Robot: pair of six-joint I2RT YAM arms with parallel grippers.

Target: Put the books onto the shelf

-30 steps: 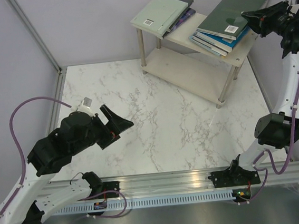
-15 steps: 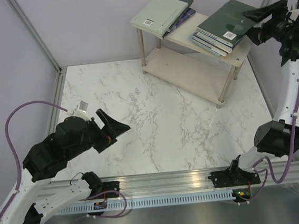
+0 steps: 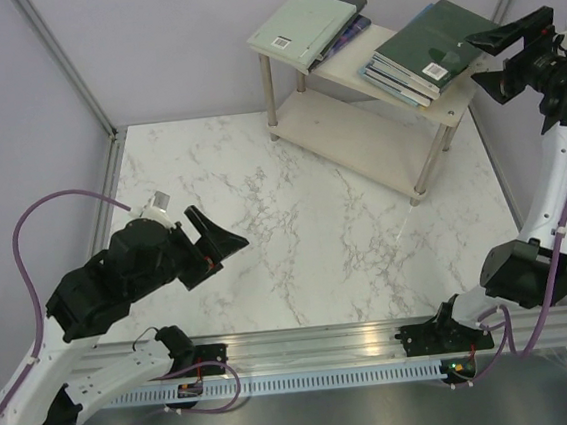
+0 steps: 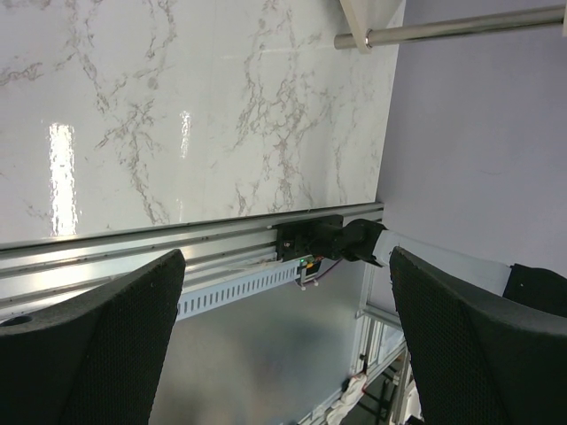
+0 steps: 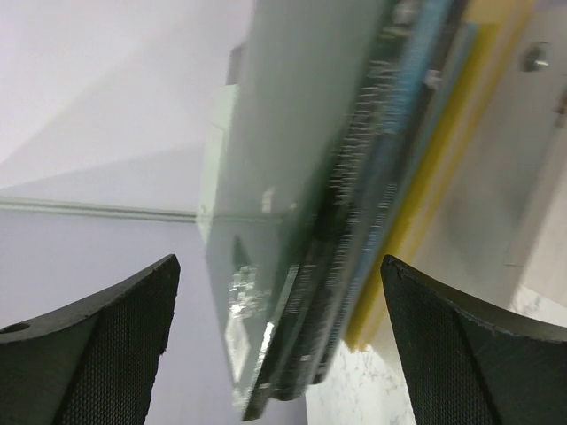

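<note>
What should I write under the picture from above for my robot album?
Open right gripper beside the dark green book stacked on the shelf; left gripper open over the table.

The right tool, spread wide, faces a green-topped stack of books on the cream shelf.

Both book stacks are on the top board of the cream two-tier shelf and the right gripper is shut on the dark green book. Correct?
No. The right wrist view shows the right gripper open, black fingers spread wide, not clamping the dark green book. Both book stacks are on the top board of the cream two-tier shelf.
</note>
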